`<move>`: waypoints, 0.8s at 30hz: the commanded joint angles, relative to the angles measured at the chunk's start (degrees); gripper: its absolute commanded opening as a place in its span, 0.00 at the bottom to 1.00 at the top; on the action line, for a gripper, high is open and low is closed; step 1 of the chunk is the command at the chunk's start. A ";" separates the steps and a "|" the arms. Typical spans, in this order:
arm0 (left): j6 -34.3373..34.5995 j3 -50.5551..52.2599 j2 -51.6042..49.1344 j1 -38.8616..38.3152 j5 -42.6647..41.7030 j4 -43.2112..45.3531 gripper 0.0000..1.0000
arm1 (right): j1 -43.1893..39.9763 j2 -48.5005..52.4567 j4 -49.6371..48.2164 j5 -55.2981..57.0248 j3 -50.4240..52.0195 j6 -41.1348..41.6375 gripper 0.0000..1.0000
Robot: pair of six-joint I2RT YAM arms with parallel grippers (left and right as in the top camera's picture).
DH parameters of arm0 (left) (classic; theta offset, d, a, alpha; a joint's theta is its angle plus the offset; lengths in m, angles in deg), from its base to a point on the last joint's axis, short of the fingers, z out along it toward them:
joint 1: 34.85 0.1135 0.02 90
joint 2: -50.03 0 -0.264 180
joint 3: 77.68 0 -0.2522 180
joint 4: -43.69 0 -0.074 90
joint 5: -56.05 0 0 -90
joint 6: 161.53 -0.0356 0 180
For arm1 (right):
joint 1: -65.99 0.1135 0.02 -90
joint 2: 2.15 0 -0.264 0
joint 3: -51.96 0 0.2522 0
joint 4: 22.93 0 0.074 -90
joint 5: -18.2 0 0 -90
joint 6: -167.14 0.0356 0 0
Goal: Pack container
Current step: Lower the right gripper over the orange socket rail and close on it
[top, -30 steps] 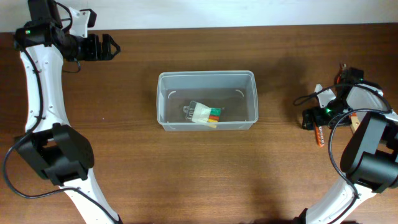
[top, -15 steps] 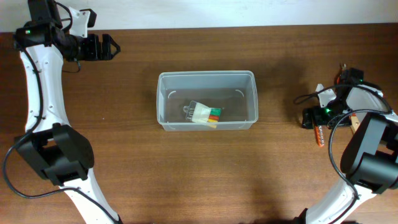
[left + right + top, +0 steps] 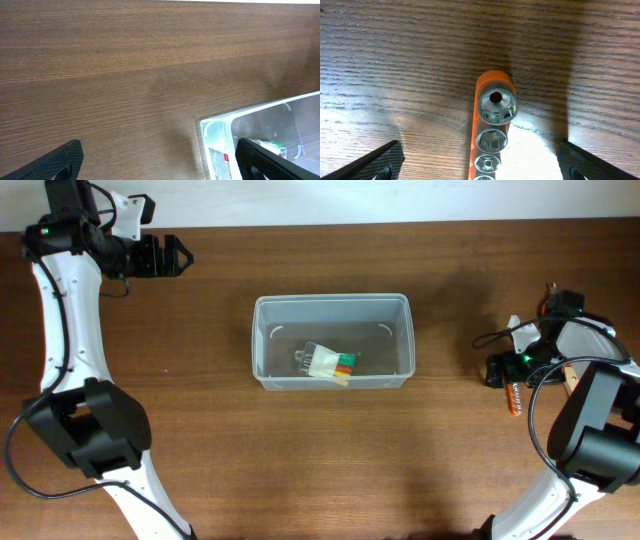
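Hovering wide over orange socket rail (image 3: 492,125), right claw (image 3: 481,162); container (image 3: 332,301) apart.

The middle of the worktop (image 3: 200,430) is taken up by the container (image 3: 331,298). Its open top is left free from above, and part of its floor is covered by a packet (image 3: 330,363). Bare wood is seen all round it. A socket rail (image 3: 491,120) is straddled by the wide-set right jaws, with open wood on both sides.
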 commanded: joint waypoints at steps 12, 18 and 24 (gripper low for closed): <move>0.55 -0.94 0.04 0.20 0.02 0.09 0.99 | -0.28 1.62 0.33 -0.98 2.36 0.35 0.99; 0.55 -0.94 0.04 0.20 0.02 0.09 0.99 | -0.26 1.62 0.35 -0.09 2.36 0.37 1.00; 0.55 -0.94 0.04 0.17 0.02 0.09 0.99 | -0.28 1.62 0.59 2.34 2.36 0.37 0.99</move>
